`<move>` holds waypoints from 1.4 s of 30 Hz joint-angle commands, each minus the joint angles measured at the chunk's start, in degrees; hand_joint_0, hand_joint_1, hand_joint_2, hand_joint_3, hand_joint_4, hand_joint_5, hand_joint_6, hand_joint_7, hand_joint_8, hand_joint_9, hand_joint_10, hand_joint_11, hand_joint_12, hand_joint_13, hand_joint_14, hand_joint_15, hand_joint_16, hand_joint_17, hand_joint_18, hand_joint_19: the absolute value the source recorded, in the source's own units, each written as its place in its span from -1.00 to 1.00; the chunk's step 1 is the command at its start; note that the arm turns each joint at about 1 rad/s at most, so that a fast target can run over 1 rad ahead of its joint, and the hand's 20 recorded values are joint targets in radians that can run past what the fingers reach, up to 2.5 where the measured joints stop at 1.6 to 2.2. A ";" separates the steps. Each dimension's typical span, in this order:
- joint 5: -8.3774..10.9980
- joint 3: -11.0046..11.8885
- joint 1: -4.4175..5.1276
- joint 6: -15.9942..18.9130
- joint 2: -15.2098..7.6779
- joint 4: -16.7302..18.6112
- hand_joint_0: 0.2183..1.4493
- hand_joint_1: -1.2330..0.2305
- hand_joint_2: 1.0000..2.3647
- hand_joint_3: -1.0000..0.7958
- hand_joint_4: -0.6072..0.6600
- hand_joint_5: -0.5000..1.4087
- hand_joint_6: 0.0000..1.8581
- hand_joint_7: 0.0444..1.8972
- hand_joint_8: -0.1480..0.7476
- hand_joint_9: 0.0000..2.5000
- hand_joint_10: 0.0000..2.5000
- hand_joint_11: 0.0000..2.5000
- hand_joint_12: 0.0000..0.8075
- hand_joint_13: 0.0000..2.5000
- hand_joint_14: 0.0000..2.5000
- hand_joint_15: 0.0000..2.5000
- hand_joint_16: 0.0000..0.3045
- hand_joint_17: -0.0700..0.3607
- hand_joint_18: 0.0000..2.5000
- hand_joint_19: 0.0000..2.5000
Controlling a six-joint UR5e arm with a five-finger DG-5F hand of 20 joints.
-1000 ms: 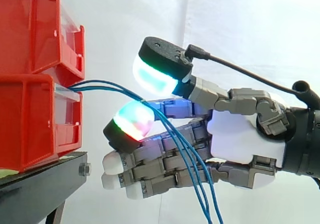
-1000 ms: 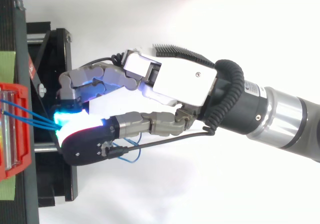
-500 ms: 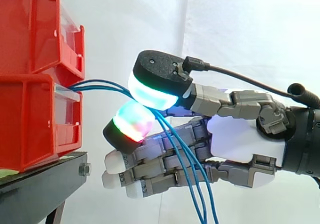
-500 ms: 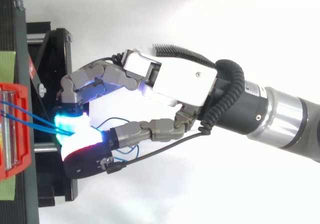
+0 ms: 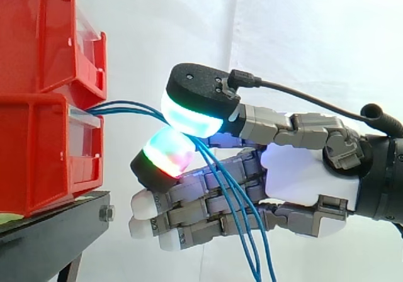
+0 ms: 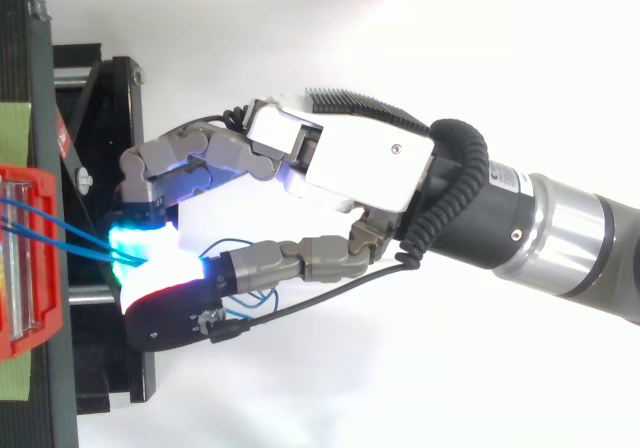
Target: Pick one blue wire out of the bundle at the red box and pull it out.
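Grey-white robot hand point(image 5: 308, 175) pinching thin blue wires point(image 5: 119, 107) near red plastic box point(image 5: 38, 150) front edge; seemingly several caught, pull may drag bundle.

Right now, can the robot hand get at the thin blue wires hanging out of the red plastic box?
Probably yes: the thin blue wires leave the red plastic box and pass between the robot hand's glowing pads, which look pinched on them; nothing blocks.

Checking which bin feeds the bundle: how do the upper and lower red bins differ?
From the lower red bin the blue wires emerge; from the upper red bin none. The lower rests on the black stand; the upper is stacked on it. Both are red with clear fronts.
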 commanded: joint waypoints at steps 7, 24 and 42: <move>0.00 -0.01 -0.08 0.09 0.00 0.00 -0.27 -0.15 -0.99 0.01 0.58 -0.54 -0.46 0.42 -0.10 -0.21 -0.99 -0.78 -0.16 -0.48 -0.99 -0.78 -0.63 -0.09 -0.63 -0.63; 0.00 0.08 -0.08 0.00 0.00 0.00 -0.35 -0.40 -0.97 -0.11 0.37 -0.67 -0.14 -0.07 -0.13 -0.33 -0.99 -0.51 -0.18 -0.55 -0.99 -0.73 -0.67 -0.15 -0.70 -0.64; 0.00 0.08 -0.08 0.00 0.00 0.00 -0.42 0.05 -0.99 -0.39 0.45 -0.52 -0.46 0.37 -0.22 -0.22 -0.99 -0.71 -0.23 -0.52 -0.99 -0.72 -0.68 -0.17 -0.71 -0.60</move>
